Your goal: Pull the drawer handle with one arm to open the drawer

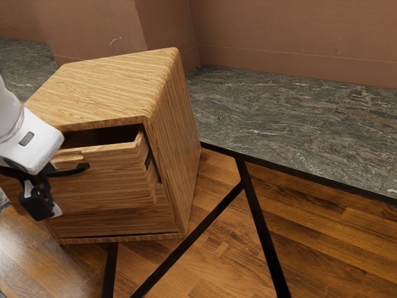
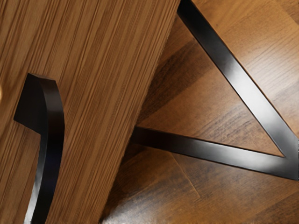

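At cabinet (image 1: pixel 111 87) front, drawer (image 1: pixel 105 177) partly out; end effector (image 1: pixel 38 202) near black handle (image 2: pixel 50 140); grip state unclear.

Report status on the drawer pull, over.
Pincer at the handle, state unreadable. Top drawer partly out. Nothing blocking it.

Brown walls (image 1: pixel 279 31); grey marbled slab (image 1: pixel 298 118); wood planks (image 1: pixel 322 242) crossed by black bars (image 1: pixel 254 211).

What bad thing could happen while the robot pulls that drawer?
The end effector sits low by the end of the curved black handle, so it might slip off. The drawer is only partly out; a crooked pull might jam it or drag the whole wooden cabinet.
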`<move>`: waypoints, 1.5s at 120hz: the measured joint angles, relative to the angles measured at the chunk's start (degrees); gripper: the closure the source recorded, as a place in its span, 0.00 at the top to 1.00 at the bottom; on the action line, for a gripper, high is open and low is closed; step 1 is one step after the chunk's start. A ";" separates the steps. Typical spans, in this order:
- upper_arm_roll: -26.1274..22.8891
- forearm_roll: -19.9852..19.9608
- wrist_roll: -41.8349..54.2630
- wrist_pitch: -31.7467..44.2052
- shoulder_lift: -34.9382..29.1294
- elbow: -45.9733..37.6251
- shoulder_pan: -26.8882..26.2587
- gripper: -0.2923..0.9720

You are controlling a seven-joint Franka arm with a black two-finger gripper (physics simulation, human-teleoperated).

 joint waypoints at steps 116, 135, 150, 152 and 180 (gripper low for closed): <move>-1.43 -0.85 -0.59 0.91 0.72 -1.22 1.97 0.72; -4.44 -2.17 -0.66 0.58 -0.23 -1.35 3.39 0.67; -5.08 -3.11 -0.73 0.14 -1.81 -2.38 3.35 0.72; -5.16 -3.24 -0.75 0.09 -1.98 -2.60 3.35 0.72; -7.33 -4.53 -1.08 -0.32 -3.78 -3.74 3.36 0.72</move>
